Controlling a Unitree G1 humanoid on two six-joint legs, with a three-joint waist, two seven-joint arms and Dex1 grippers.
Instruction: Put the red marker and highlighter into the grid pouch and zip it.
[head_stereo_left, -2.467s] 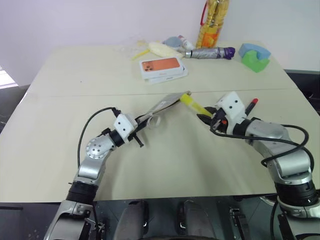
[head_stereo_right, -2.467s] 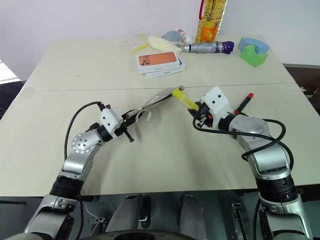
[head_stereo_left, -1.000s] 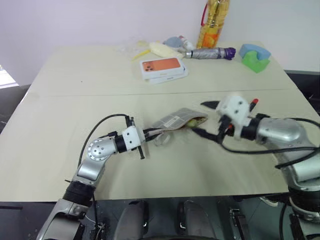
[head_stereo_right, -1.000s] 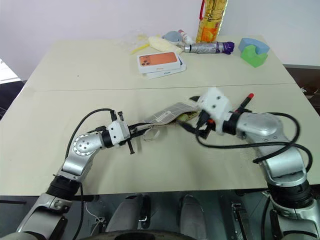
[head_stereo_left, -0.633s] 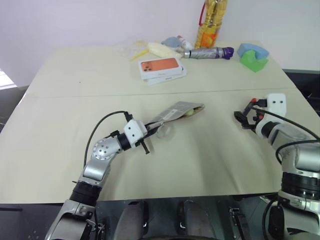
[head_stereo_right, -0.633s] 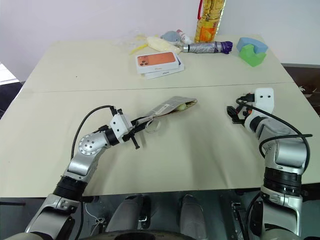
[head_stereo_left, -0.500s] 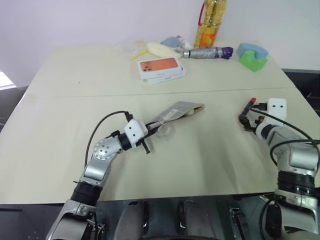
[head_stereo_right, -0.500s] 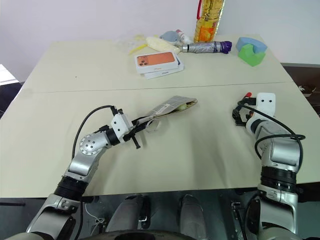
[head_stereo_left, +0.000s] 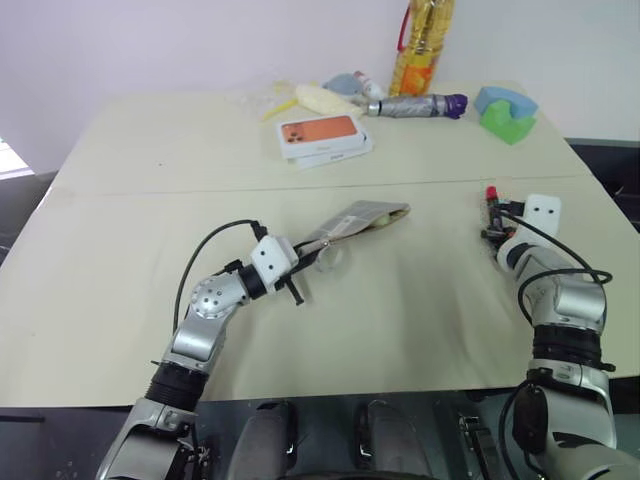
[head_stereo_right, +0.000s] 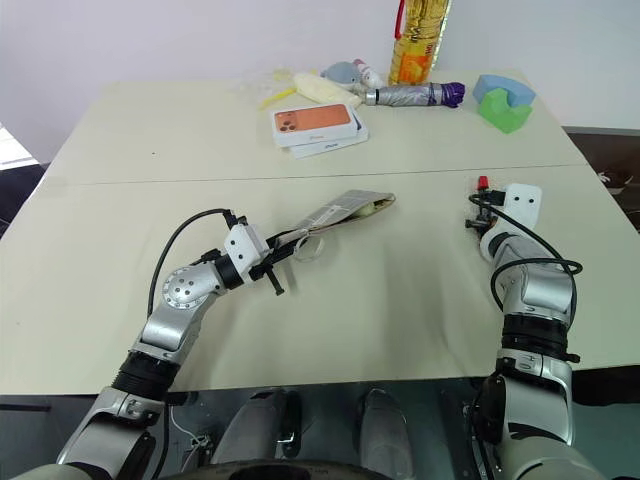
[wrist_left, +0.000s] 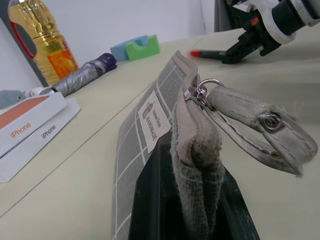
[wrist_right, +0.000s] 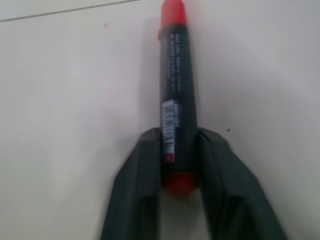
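Swinging out from the pouch mouth toward 3 o'clock, the right claw (wrist_right: 180, 165) has come down onto the red marker (wrist_right: 177, 105), and its two black fingers (wrist_right: 142, 185) now sit against either side of the barrel at the tail end, closed on it or nearly so. Nearest the robot, at about 8 o'clock on the surface (head_stereo_left: 400, 320), the left claw (wrist_left: 192, 210) is pressed together on the near end of the grid pouch (head_stereo_left: 352, 221), holding it propped with its open mouth toward 2 o'clock (the highlighter (head_stereo_left: 382, 224) shows as a yellow glint inside that mouth). What the next move turns on, I judge, is the marker's long axis: it runs straight ahead of the right claw toward 12 o'clock, red cap leading, in line with the fingers, so it must be turned before its tip can point at the pouch mouth, well apart at 9 o'clock. Farther back lie a phone box (head_stereo_left: 325, 136), an umbrella (head_stereo_left: 415, 105) and an oil bottle (head_stereo_left: 424, 45).
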